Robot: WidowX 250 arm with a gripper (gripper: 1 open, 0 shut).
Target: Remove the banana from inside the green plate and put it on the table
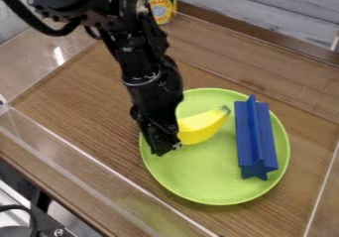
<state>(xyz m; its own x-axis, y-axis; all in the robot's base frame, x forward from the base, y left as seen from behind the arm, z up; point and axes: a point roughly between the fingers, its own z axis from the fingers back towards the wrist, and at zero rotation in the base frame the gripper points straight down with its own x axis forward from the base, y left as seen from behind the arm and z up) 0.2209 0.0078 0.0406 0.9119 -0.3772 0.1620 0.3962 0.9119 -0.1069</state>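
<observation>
Gripper [163, 142]: closing on the left end of the banana [201, 128], inside the green plate [199, 186].
Banana axis: running up-right, away from the fingers.

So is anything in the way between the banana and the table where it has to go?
Nothing visible blocks it. The fingers are already down at the banana's left end on the green plate. The blue block lies to its right, and the bare table on the left is free.
</observation>
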